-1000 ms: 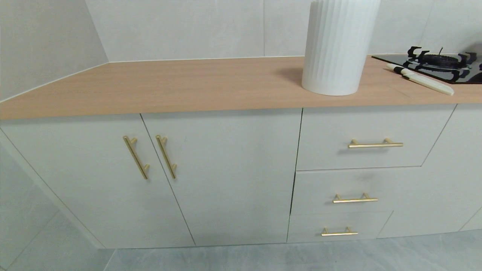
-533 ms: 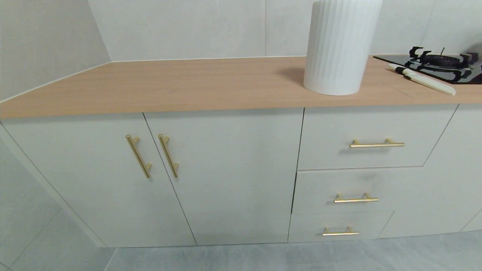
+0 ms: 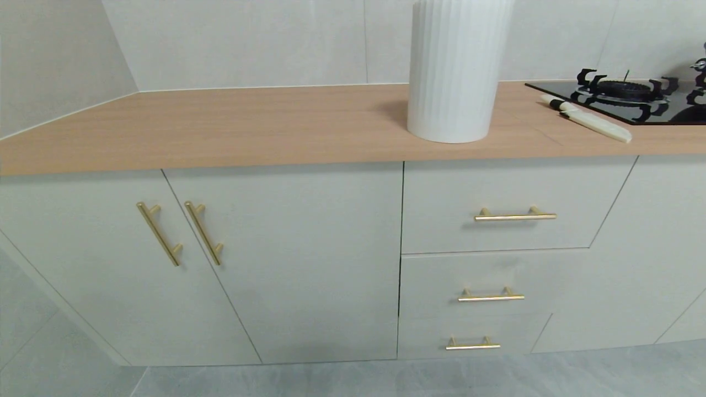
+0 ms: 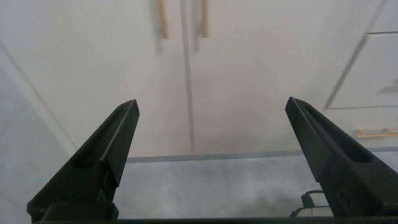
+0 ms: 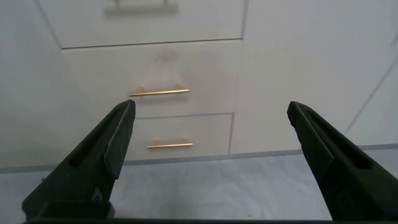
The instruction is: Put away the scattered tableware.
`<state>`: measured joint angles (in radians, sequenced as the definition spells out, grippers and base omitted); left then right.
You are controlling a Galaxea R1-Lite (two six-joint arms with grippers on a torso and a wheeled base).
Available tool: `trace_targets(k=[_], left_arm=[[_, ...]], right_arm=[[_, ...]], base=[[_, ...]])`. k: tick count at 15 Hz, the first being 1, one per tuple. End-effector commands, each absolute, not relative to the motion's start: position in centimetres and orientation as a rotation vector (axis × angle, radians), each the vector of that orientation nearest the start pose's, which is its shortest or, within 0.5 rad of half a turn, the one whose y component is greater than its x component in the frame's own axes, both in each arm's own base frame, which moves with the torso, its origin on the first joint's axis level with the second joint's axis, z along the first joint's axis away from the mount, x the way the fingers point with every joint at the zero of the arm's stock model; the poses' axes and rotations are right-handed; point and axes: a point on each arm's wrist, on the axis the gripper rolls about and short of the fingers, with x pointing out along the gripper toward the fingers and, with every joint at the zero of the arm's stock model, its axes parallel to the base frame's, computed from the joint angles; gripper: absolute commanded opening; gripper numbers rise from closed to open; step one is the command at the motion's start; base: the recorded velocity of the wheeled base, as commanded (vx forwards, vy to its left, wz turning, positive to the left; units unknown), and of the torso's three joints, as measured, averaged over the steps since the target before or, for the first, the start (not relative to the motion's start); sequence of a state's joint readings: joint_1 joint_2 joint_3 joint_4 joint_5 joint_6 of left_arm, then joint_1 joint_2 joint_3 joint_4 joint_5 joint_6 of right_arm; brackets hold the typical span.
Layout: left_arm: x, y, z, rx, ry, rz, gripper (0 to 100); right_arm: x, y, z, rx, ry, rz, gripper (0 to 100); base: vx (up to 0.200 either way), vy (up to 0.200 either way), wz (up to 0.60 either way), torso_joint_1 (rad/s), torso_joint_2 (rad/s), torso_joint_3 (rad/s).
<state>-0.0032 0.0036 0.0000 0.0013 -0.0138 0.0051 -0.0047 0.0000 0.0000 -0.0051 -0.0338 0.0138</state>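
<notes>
The knife lies flat on the wooden countertop ahead of me, off to my right. It is cream-white with a black band near its far end. It rests at a slant, the banded end pointing back and to my left, the other toward the counter's front edge. It sits just beside the black cooktop; I cannot tell whether they touch. Left of it, apart, the tall white ribbed holder stands upright.
</notes>
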Motion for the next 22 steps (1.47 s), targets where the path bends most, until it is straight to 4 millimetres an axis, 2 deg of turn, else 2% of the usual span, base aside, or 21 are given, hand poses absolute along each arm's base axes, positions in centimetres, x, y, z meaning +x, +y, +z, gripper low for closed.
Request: trace_targets(k=[1,9,18,22], left_arm=[[-2.25,-0.02,7.54,0.005,0.006,-0.017,100],[-2.25,-0.02,7.54,0.005,0.006,-0.015,100],[-2.25,-0.02,7.54,0.005,0.006,-0.015,100],[-2.25,-0.02,7.54,0.005,0.006,-0.015,100]], right_arm=[[-2.27,-0.07,7.61,0.014,-0.005,-0.038,100],[-2.28,-0.07,7.61,0.014,-0.006,-0.038,100],[-2.27,-0.07,7.61,0.015,-0.005,-0.040,100],[-2.28,-0.07,7.61,0.014,-0.006,-0.040,100]], base=[[0.000,0.000,0.00,0.000,0.00,0.000],[0.000,0.000,0.00,0.000,0.00,0.000],[0.200,0.000,0.00,0.002,0.00,0.003],[0.000,0.000,0.00,0.000,0.00,0.000]])
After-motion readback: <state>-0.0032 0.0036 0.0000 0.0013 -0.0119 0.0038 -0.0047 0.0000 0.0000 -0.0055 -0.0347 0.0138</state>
